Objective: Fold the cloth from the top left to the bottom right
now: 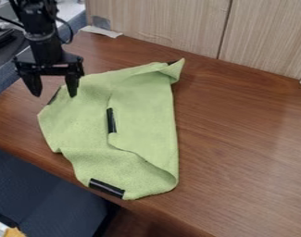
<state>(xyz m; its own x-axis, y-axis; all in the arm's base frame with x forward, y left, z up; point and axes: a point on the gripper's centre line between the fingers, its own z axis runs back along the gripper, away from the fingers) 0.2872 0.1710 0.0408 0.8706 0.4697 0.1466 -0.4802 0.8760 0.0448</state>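
Released end effector (53, 91) hanging at the green cloth (143, 106)
Its fingers are standing apart, one overlapping the cloth's nearest edge in view; the partly folded cloth is lying on the wooden surface (239, 139), stretching from there toward the camera; black strips (111, 120) are marking it.

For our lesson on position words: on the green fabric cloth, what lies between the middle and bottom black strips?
Just green cloth, with a folded edge, lies between the middle strip and bottom strip, in the camera view.

raised fixed view, slanting down, part of the tabletop
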